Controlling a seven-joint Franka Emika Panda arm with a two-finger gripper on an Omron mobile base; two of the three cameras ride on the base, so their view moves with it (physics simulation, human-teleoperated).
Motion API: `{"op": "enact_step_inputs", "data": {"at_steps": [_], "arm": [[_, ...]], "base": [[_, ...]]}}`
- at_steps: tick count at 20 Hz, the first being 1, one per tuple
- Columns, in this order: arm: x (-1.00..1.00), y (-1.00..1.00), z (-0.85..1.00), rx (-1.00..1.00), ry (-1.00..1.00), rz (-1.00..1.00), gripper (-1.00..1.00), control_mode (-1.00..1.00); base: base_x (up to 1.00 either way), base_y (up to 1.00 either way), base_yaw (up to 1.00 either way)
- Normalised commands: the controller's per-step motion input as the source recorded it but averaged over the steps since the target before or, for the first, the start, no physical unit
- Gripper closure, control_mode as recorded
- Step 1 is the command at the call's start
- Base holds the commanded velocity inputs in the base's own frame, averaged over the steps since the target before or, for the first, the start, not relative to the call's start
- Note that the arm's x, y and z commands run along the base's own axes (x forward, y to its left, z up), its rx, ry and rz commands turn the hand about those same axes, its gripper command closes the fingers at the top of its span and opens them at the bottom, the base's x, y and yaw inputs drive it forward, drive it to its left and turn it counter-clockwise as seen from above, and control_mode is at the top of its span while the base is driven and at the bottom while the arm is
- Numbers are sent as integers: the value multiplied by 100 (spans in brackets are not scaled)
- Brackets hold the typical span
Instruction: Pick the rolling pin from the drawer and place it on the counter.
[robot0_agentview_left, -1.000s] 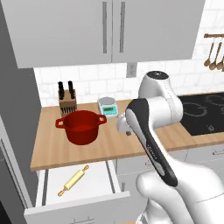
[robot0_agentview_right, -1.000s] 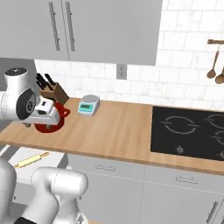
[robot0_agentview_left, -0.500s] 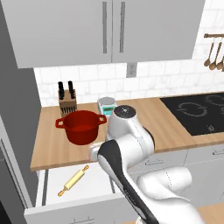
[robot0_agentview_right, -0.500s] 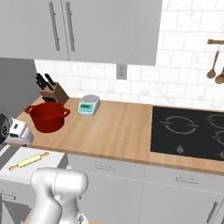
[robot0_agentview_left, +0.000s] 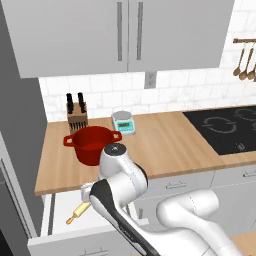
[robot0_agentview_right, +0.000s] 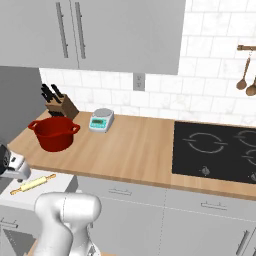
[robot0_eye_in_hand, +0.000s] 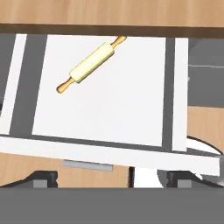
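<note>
Rolling pin (robot0_eye_in_hand: 90, 64) lies diagonally on the white floor of the open drawer (robot0_eye_in_hand: 105, 144), nearer the back, one knob handle almost under the front edge of the desk (robot0_eye_in_hand: 112, 13); you will see nothing else in the drawer with it. On the desk above: red pot (robot0_agentview_left: 92, 143) near the left end, knife block (robot0_agentview_left: 76, 116) behind it at the wall, small scale (robot0_agentview_left: 123, 122) to its right, black cooktop (robot0_agentview_right: 215, 150) well apart at the far right. In the left base view the arm's white wrist covers only the far end of the pin, leaving the rest (robot0_agentview_left: 76, 215) exposed; the right base view gives you the whole pin (robot0_agentview_right: 34, 184), with the end effector (robot0_agentview_right: 14, 169) just beside and above it, not touching. End effector state: open; fingertips show wide apart at the hand view's bottom edge.
</note>
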Motion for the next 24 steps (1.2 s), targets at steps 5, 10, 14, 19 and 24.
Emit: {"op": "enact_step_inputs", "data": {"at_steps": [5, 10, 14, 19, 24], "arm": [[31, 15, -67, -1, 11, 0, -100, -100], [21, 12, -57, -5, 10, -1, -100, -100], [11, 15, -57, -7, 5, -1, -100, -100], [9, 14, -57, -6, 5, -2, -100, -100], [17, 18, -53, -5, 6, -3, -100, -100]], "base": [[0, 0, 0], [0, 0, 0], [0, 0, 0], [0, 0, 0], [0, 0, 0]]}}
